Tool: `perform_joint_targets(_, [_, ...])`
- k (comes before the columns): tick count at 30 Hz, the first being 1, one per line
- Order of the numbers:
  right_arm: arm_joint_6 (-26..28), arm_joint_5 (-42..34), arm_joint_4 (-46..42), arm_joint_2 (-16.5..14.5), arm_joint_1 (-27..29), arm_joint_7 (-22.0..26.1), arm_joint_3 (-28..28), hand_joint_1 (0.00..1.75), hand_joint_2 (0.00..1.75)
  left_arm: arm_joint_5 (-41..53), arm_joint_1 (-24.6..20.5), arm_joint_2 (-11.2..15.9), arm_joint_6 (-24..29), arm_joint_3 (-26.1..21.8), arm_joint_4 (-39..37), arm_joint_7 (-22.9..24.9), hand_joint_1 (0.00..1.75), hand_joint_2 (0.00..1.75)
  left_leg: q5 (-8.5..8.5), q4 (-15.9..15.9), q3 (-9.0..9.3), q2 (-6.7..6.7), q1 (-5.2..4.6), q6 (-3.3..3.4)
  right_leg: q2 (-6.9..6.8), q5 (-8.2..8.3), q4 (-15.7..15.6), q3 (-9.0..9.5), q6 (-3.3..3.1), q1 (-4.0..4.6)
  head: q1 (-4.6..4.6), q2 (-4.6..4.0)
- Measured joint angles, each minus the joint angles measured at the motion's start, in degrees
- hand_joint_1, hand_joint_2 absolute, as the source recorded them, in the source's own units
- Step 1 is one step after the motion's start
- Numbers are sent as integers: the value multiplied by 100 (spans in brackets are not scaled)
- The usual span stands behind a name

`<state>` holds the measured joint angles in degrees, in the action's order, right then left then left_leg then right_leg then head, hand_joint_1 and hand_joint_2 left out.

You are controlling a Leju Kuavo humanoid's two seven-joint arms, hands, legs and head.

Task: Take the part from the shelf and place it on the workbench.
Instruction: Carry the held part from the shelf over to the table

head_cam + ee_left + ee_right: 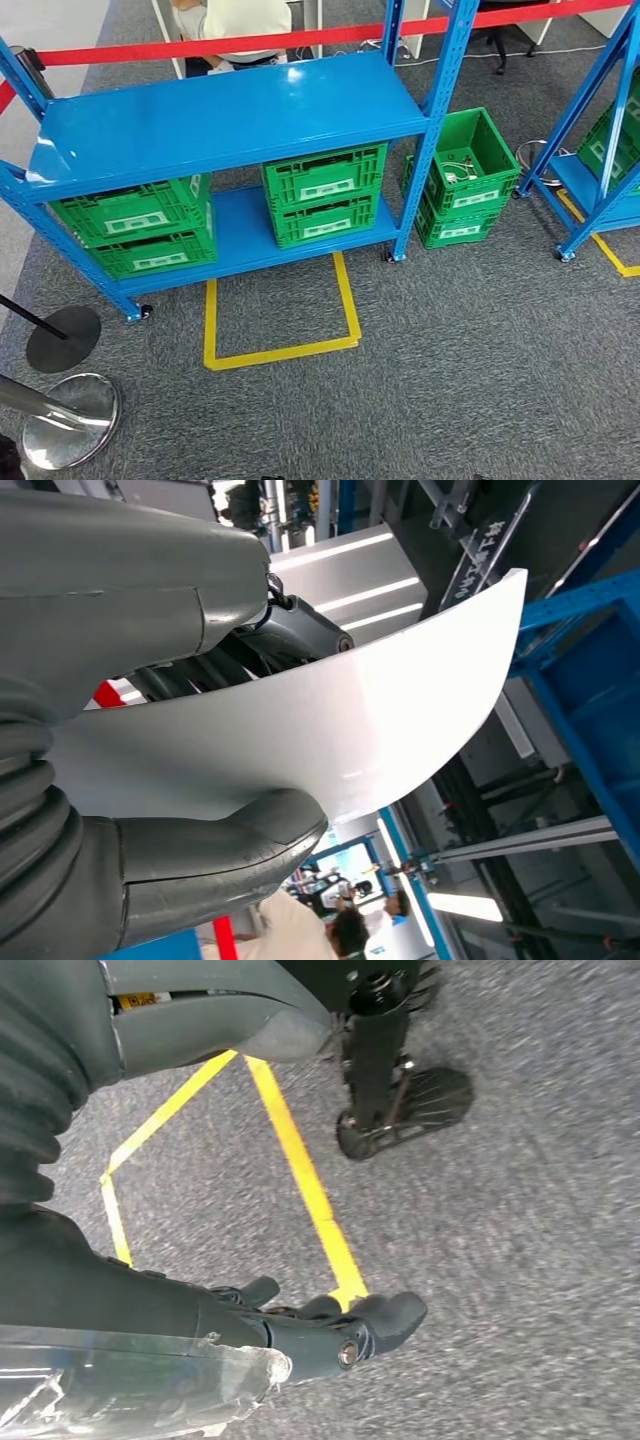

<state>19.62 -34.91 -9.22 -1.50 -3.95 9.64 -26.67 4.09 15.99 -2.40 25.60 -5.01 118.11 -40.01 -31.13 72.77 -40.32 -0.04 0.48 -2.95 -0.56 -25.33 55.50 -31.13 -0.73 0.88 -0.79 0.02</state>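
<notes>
Part: white curved panel, clamped in the left hand between thumb and dark fingers. Right hand hangs over grey carpet with yellow floor tape; fingers extended, grasping nothing. Blue shelf stands ahead, green crates on its lower level.

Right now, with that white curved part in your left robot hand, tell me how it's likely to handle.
The white curved part looks thin and glossy, so it may slip. The left robot hand grips it near one end, thumb beneath, so the long free end could flex or sway. It seems light for its size.
</notes>
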Motion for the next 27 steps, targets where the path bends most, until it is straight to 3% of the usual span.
perform_joint_targets(1, [-41,-11,0,-4,2,-7,0,0,175,-1,4,0,-3,-3,0,1,175,175,144,-67,148,0,8,-14,-1,56,22,-98,18,-7,0,0])
perform_joint_targets(3, [-275,-78,0,-8,4,-45,2,0,175,-11,1,0,-29,-11,0,1,175,175,373,-705,697,2,32,-42,2,134,91,-267,69,-19,-2,0])
perform_joint_targets(5, [-615,-149,-1,-3,5,-74,7,0,175,-30,-11,-2,-63,-23,2,1,175,175,287,-1441,1208,-4,41,7,11,189,192,-387,125,-3,-2,0])
perform_joint_targets(6, [-731,-163,-1,-1,4,-69,9,0,175,-39,-15,-3,-72,-30,4,1,175,175,210,-1629,1318,-6,35,61,15,216,223,-419,150,8,-3,0])
perform_joint_targets(9, [-849,-161,1,-2,20,-26,8,0,175,-46,-17,-11,-81,-40,8,1,175,175,231,-1714,1296,8,25,261,22,218,297,-496,235,-10,4,0])
perform_joint_targets(11, [-884,-134,2,-4,33,-1,6,0,175,-46,-15,-22,-83,-42,11,1,175,175,310,-1721,1234,21,36,351,30,-103,725,-688,308,-37,27,0])
perform_joint_targets(13, [-908,-109,2,-5,35,6,4,0,175,-46,-4,-32,-84,-43,13,1,175,175,384,-1718,1146,20,35,375,33,-557,1515,-977,357,-56,45,0])
perform_joint_targets(14, [-911,-103,2,-5,36,7,4,0,175,-45,2,-35,-84,-45,13,1,175,175,419,-1716,1103,19,35,371,33,-689,1818,-1066,369,-64,45,0])
perform_joint_targets(15, [-914,-101,2,-5,38,8,4,0,175,-45,7,-36,-84,-48,13,1,175,175,449,-1714,1067,16,37,361,33,-712,1914,-1047,375,-71,45,0])
perform_joint_targets(16, [-916,-98,2,-5,40,8,4,0,175,-44,10,-37,-84,-54,13,1,175,175,472,-1712,1041,14,41,347,33,-633,1771,-906,375,-79,44,0])
perform_joint_targets(19, [-921,-92,1,-6,28,10,3,0,175,-43,10,-38,-83,-72,19,1,175,175,515,-1703,1014,11,42,283,47,-250,547,-112,359,-102,43,0])
perform_joint_targets(20, [-924,-89,1,-7,23,12,2,0,175,-43,8,-39,-83,-75,26,0,175,175,530,-1698,1001,11,34,252,56,-197,281,42,341,-102,40,0])
perform_joint_targets(21, [-929,-85,1,-8,21,13,2,0,175,-42,7,-40,-82,-76,34,0,175,175,536,-1689,984,12,22,249,66,-186,165,96,332,-102,38,0])
perform_joint_targets(23, [-945,-67,1,-8,24,14,1,0,175,-40,9,-45,-81,-79,45,-1,175,175,566,-1681,950,11,9,331,73,-145,159,71,314,-99,33,0])
perform_joint_targets(25, [-957,-36,2,-8,26,16,-1,0,175,-37,14,-46,-81,-84,57,-1,175,175,601,-1699,923,9,-4,421,66,-100,128,50,334,-118,30,0])
perform_joint_targets(27, [-969,4,1,-6,18,26,-10,0,175,-33,17,-46,-79,-91,94,0,175,175,720,-1914,975,6,-5,468,43,-42,36,49,364,-117,12,0])
